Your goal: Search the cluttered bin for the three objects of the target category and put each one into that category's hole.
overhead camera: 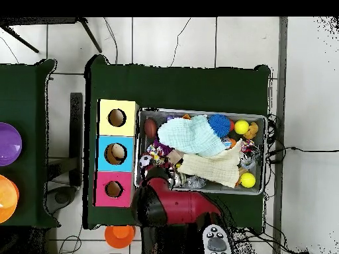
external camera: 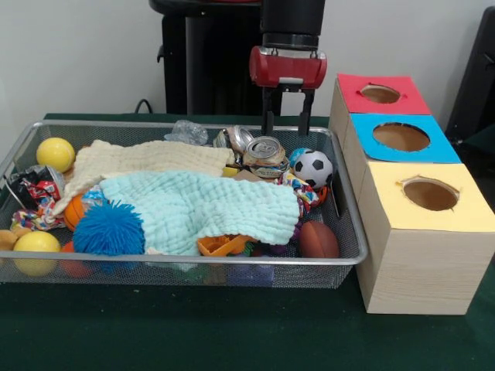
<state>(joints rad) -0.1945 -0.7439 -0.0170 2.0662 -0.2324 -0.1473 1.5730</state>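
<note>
The wire mesh bin point(external camera: 352, 259) is full of clutter; it also shows in the overhead view point(overhead camera: 202, 111). One knotted rope toy point(external camera: 303, 191) in red, yellow and white lies below a small soccer ball point(external camera: 313, 168) at the bin's right end and shows in the overhead view point(overhead camera: 156, 154). Another rope toy point(external camera: 29, 220) lies at the left end. A third is hidden. My gripper point(external camera: 287, 116) is open and empty. It hangs just above a crushed can point(external camera: 265, 153) at the bin's back right.
Three wooden boxes with holes stand right of the bin: red point(external camera: 380, 94), blue point(external camera: 401, 137), yellow point(external camera: 430, 194). A cream cloth point(external camera: 139, 161) and a mint cloth point(external camera: 201, 209) cover much of the bin. A blue spiky ball point(external camera: 108, 229), yellow balls point(external camera: 55, 154) and a brown football point(external camera: 318, 240) lie around them.
</note>
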